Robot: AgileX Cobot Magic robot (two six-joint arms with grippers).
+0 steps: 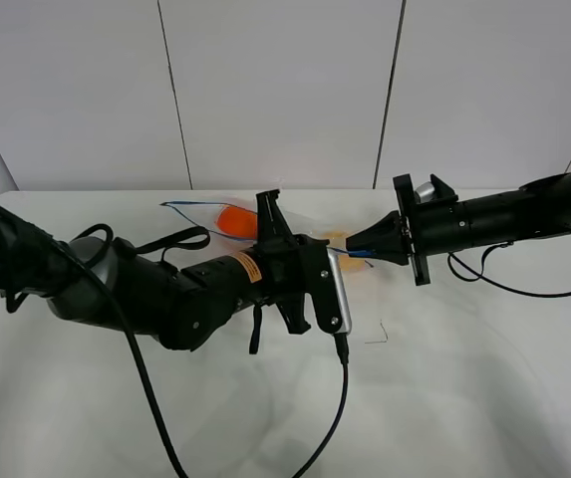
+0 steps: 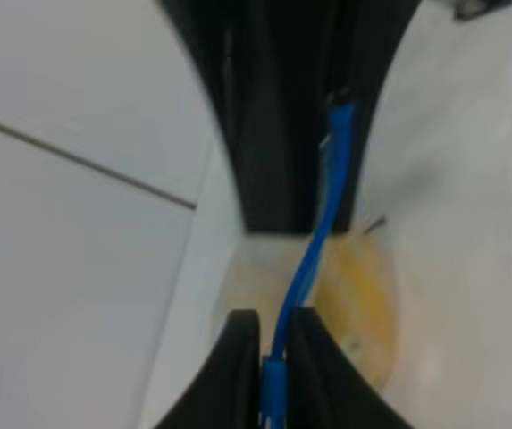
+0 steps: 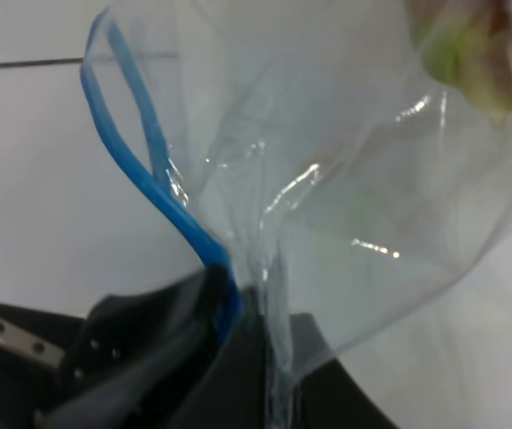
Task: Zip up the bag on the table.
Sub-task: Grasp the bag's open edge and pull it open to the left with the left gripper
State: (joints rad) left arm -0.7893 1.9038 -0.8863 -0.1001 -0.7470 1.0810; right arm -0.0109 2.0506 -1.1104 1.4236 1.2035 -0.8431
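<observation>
The clear bag (image 1: 227, 221) lies on the white table (image 1: 464, 388) behind my left arm, which hides most of it. The orange (image 1: 233, 220) and a bit of the yellow pear (image 1: 320, 239) show through it. Its blue zipper strip (image 1: 187, 209) loops at the far left. My left gripper (image 1: 327, 249) is shut on the strip (image 2: 302, 268), shown in the left wrist view (image 2: 273, 318). My right gripper (image 1: 357, 244) faces it from close by, also shut on the strip (image 3: 153, 170), shown in its wrist view (image 3: 251, 304). The strip runs taut between the two.
A black cable (image 1: 343, 398) hangs from the left wrist down to the table's front edge. Another cable (image 1: 524, 291) loops under the right arm. A small thin dark mark (image 1: 377, 339) lies on the table. Grey wall panels (image 1: 285, 90) stand behind.
</observation>
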